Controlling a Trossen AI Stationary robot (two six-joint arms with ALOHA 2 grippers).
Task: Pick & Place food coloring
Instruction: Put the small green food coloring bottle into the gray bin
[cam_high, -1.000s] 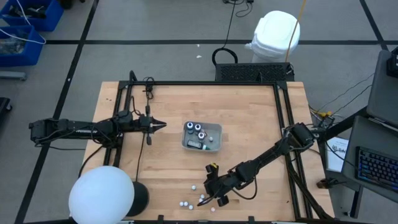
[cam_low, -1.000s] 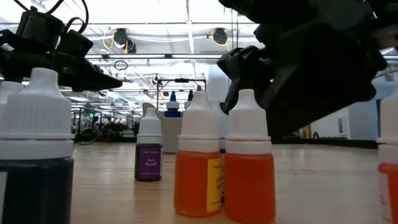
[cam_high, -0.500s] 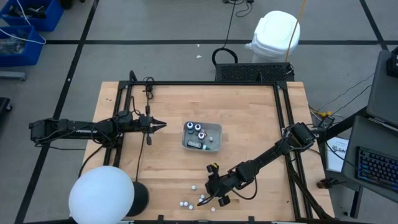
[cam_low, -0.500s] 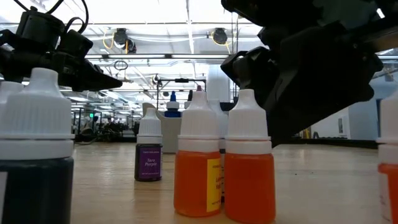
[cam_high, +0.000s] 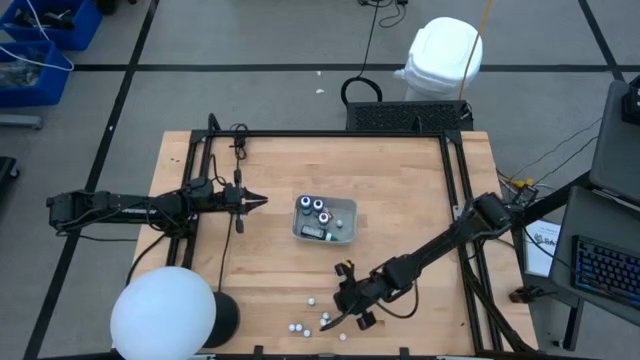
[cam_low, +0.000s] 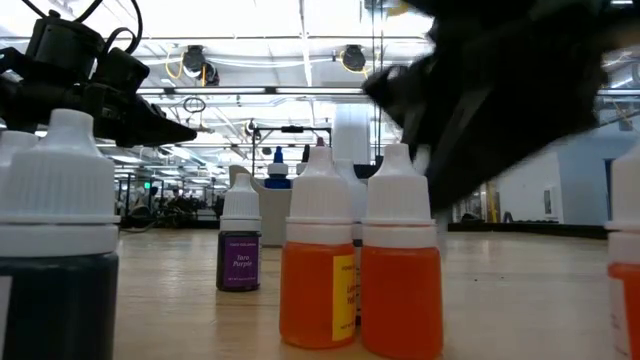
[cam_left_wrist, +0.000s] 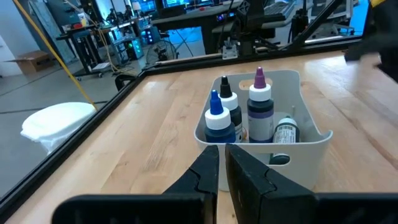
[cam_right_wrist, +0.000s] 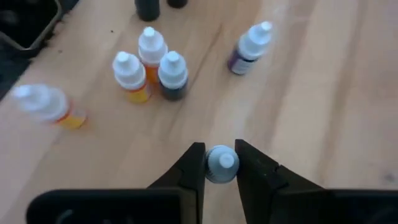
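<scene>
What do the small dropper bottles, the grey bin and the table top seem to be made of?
Dropper bottles: likely soft plastic; clear bodies show the orange liquid, and the white caps look matte and ribbed.
Grey bin: probably moulded plastic, smooth, with rounded walls and a slight sheen.
Table top: wood, apparently butcher-block; pale strips with visible grain and a satin finish.

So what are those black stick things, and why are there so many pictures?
They are two robot arms at a wooden table. One camera looks down from above, one sits at table height, and one rides on each wrist. The right gripper has its fingers around the white cap of a small bottle. More little bottles stand nearby. The left gripper waits, shut, facing a grey tray with bottles already inside.
</scene>
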